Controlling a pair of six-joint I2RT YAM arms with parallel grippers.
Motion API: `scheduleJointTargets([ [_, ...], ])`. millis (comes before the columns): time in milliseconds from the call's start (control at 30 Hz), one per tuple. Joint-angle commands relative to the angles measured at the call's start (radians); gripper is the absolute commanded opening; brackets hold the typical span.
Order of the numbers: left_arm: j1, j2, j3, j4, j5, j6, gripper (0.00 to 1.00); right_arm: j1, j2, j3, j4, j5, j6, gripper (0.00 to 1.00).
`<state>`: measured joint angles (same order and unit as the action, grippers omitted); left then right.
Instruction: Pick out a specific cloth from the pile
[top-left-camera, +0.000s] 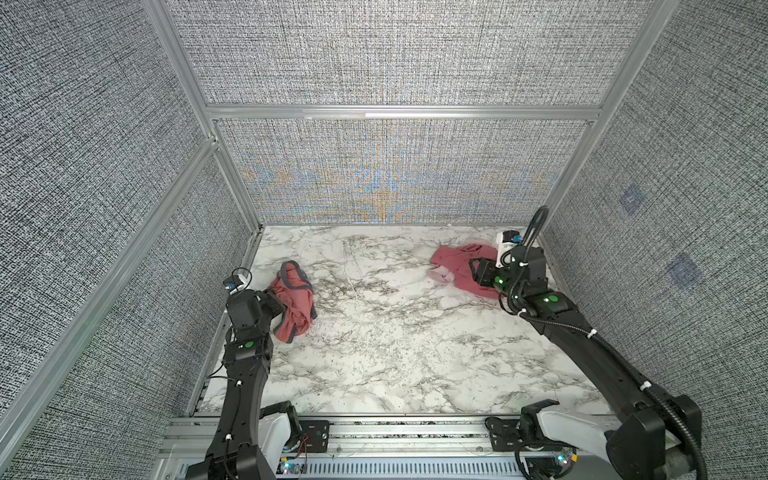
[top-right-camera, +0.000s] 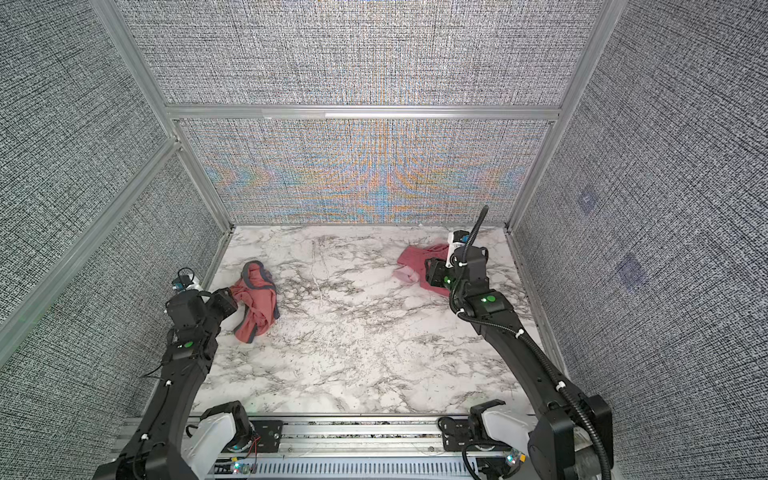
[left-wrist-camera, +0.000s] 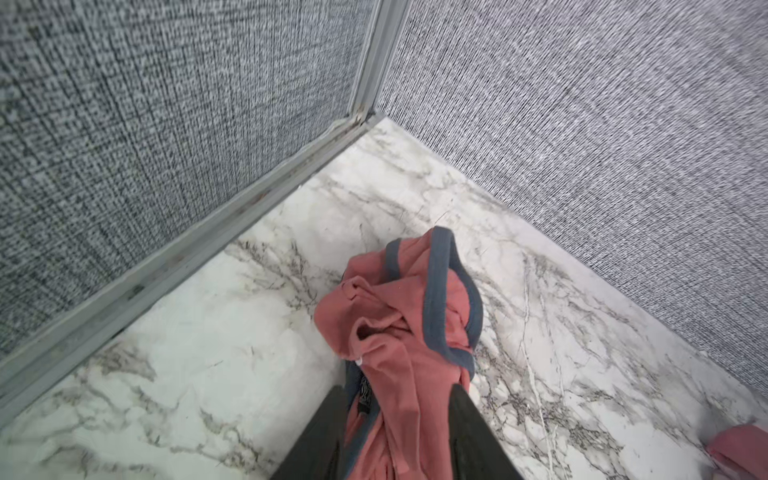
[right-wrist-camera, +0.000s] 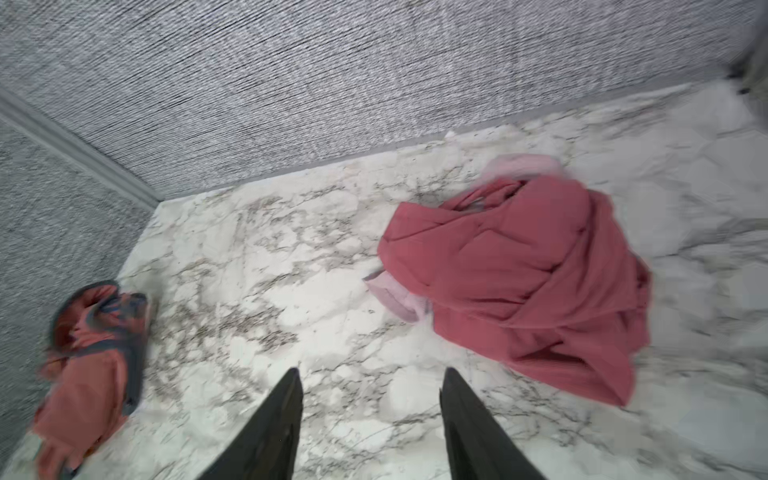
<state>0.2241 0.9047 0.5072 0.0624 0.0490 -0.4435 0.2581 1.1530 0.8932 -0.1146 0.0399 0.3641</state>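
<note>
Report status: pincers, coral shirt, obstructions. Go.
Left pincer hovers over the coral shirt, empty. Right pincer open, empty, by the pile. Shirt on the table, clear of the pile. Nothing in the way.

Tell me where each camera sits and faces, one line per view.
Both top views: high over the near edge, looking down at the table; left arm and right arm show.
Left wrist: on the left arm, facing the far-left corner; its jaws hover over the shirt.
Right wrist: on the right arm, facing the back wall and pile; open jaws show.
Shared: both wrist views show the shirt.
</note>
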Motion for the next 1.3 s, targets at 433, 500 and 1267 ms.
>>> scheduleJointTargets([
  [433, -0.057, 0.260, -0.228, 0.739, -0.016, 0.288, 0.59, -0.081, -0.067, -0.496, 0.589, 0.506, -0.249, 0.69],
  [500, -0.073, 0.289, -0.255, 0.809, -0.013, 0.323, 0.59, -0.087, -0.053, -0.531, 0.650, 0.523, -0.272, 0.69],
  [1267, -0.148, 0.577, -0.375, 1.299, 0.055, 0.441, 0.68, -0.196, 0.349, -0.636, 1.222, 0.336, -0.338, 0.76],
])
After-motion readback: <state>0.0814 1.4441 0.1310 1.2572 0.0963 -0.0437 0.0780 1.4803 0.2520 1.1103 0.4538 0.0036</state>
